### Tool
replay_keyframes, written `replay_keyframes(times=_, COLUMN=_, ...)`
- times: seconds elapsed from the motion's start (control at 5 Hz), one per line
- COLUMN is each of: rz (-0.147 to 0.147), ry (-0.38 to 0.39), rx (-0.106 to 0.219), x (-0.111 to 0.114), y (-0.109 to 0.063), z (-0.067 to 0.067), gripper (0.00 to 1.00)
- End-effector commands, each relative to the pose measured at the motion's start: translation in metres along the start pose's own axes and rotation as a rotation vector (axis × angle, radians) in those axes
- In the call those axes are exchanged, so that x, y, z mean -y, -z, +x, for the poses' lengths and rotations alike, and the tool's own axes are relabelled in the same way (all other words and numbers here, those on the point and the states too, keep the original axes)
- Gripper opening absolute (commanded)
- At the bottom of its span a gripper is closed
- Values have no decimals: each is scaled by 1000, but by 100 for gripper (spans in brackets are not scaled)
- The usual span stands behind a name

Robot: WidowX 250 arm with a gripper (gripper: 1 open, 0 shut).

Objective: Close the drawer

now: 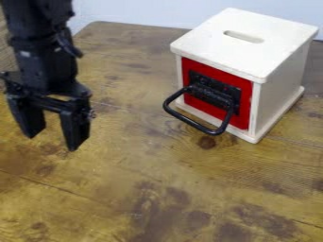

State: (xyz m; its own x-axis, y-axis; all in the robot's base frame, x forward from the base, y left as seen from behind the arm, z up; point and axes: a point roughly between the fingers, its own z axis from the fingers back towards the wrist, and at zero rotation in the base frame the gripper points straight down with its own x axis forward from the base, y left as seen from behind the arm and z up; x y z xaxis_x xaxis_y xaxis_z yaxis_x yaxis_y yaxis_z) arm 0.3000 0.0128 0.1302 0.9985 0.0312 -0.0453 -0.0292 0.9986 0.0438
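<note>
A cream wooden cube box (pixel 259 47) with a slot on top stands at the back right of the table. Its drawer (pixel 214 92) shows a red square front with a black bracket, and looks close to flush with the box face. A large black wire loop handle (pixel 192 112) droops from it toward the table. My gripper (pixel 48 123) hangs at the left, well apart from the drawer, black fingers (pixel 75 128) pointing down and spread open with nothing between them.
The worn brown wooden table (pixel 164 189) stretches across the front and middle. A pale wall runs along the back edge.
</note>
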Motion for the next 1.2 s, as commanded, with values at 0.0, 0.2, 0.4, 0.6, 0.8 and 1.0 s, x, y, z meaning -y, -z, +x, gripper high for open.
replay_keyframes(times=0.0, rz=9, ry=10, rx=78, x=-2, y=-13, z=3, gripper=100)
replay_keyframes(times=0.2, rz=28, ry=-22, rx=59, x=3, y=-22, z=2, gripper=100)
replay_keyframes(times=0.4, rz=33, ry=-44, rx=56, x=7, y=-27, z=4, gripper=100)
replay_keyframes(times=0.6, rz=38, ry=-82, rx=59, x=5, y=-25, z=8, gripper=100)
replay_keyframes(times=0.8, rz=37, ry=-54, rx=63, x=3, y=-18, z=6, gripper=100)
replay_keyframes(times=1.0, rz=40, ry=-32, rx=60, x=0, y=-11, z=2, gripper=100)
